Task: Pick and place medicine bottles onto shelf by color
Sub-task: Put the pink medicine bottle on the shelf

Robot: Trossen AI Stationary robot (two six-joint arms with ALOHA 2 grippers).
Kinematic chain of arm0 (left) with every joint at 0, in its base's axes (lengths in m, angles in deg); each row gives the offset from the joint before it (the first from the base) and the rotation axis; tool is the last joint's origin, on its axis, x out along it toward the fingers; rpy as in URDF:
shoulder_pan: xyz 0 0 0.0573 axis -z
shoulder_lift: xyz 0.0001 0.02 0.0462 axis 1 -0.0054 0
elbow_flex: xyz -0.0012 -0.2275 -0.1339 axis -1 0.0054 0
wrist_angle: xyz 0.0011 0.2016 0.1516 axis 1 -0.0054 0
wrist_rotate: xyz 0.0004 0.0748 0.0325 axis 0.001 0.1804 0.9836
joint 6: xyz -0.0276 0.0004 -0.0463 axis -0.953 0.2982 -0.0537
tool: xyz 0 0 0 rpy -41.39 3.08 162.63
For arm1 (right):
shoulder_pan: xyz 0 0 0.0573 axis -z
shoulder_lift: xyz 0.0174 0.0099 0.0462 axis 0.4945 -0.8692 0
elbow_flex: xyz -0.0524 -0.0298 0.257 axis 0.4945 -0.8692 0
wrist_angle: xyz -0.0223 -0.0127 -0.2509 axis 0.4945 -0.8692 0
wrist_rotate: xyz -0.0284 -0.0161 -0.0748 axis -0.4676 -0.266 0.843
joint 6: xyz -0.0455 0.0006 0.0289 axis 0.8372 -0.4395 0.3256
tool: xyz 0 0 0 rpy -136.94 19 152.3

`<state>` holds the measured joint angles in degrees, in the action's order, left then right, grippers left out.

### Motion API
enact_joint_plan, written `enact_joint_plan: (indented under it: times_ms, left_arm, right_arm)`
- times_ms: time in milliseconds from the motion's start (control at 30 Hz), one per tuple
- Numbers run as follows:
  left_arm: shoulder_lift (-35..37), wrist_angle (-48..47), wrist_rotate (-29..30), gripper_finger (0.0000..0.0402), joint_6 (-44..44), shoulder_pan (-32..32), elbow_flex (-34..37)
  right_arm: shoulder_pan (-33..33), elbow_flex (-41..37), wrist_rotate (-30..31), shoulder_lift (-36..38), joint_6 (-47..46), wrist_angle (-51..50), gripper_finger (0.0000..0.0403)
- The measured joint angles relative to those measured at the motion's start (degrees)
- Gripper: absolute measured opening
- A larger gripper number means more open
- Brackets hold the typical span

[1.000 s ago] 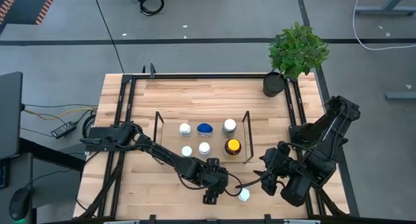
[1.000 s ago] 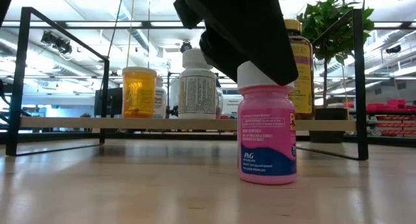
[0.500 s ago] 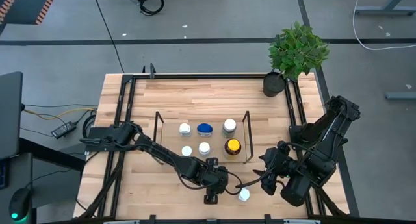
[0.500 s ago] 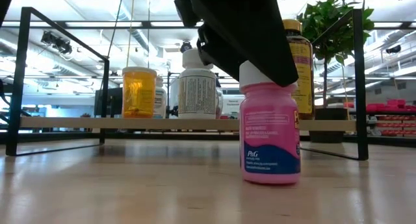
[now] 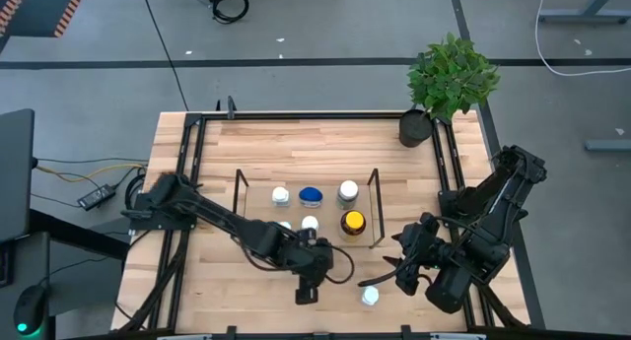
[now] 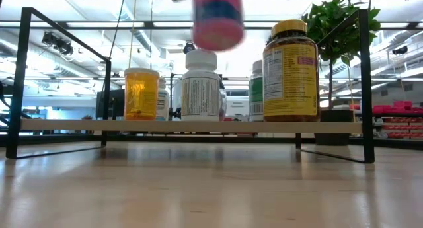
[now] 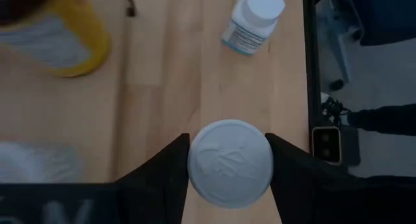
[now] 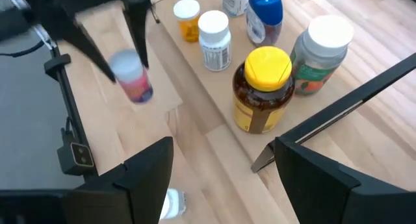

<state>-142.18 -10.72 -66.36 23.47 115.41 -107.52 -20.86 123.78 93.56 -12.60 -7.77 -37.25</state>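
My left gripper (image 7: 227, 162) was closed on a pink bottle (image 6: 217, 18), its two fingers (image 7: 162, 175) pressed against either side of the white cap (image 7: 229, 162), and the bottle hung in the air, clear of the table (image 5: 246, 143). Seen from table height it floated above the level of the shelf (image 6: 192, 125), in front of the bottles standing there. From above, that gripper (image 5: 308, 281) was near the front edge of the table, in front of the shelf (image 5: 306, 210).

On the shelf stood a small orange bottle (image 6: 141, 93), a white-capped bottle (image 6: 200, 84), a green-labelled bottle (image 8: 322, 55), a blue-capped bottle (image 8: 265, 15) and the big amber bottle with the yellow cap (image 6: 291, 69).

One more small white-capped bottle (image 5: 370, 297) stood on the table near the front edge, between my two grippers; it also showed past my left fingers (image 7: 252, 21).

My right gripper (image 5: 406, 264) waited off to the right of the shelf with its fingers (image 8: 140, 169) spread apart and holding nothing. A potted plant (image 5: 449, 79) sat at the far right corner.
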Motion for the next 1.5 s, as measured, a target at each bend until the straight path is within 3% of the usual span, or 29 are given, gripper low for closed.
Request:
enact_joint_plan:
  times_ms: [300,467,633,800,933,1067,1300,1500]
  left_arm:
    - [6.8,-17.7,4.3,0.0192,4.5,1.7,0.0]
    - [9.0,-24.9,5.4,0.0176,7.7,2.9,0.0]
    - [13.6,-21.7,5.7,0.0177,8.0,4.0,3.6]
    - [21.8,-15.3,5.3,0.0187,4.4,4.8,14.8]
    - [28.8,-15.8,3.2,0.0177,2.1,3.9,22.0]
    - [33.3,-17.1,2.7,0.018,2.7,1.6,23.6]
    - [33.1,-17.2,3.0,0.0186,9.8,-5.1,23.7]
    - [29.9,-17.3,0.9,0.0181,14.5,-7.0,23.8]
  right_arm:
    - [0.2,0.0,2.4,0.0,1.3,0.0,0.0272]
    - [0.3,0.0,3.1,0.0,1.5,0.0,0.0272]
    - [0.3,0.0,3.1,0.0,1.4,0.0,0.0272]
    - [0.2,0.0,3.1,0.0,1.3,0.0,0.0272]
    - [0.3,0.0,3.1,0.0,1.3,0.0,0.0272]
    - [0.3,0.0,3.3,0.0,1.9,0.0,0.0272]
    - [1.4,0.0,3.7,0.0,2.3,0.0,0.0272]
    - [1.4,0.0,3.7,0.0,1.8,0.1,0.0272]
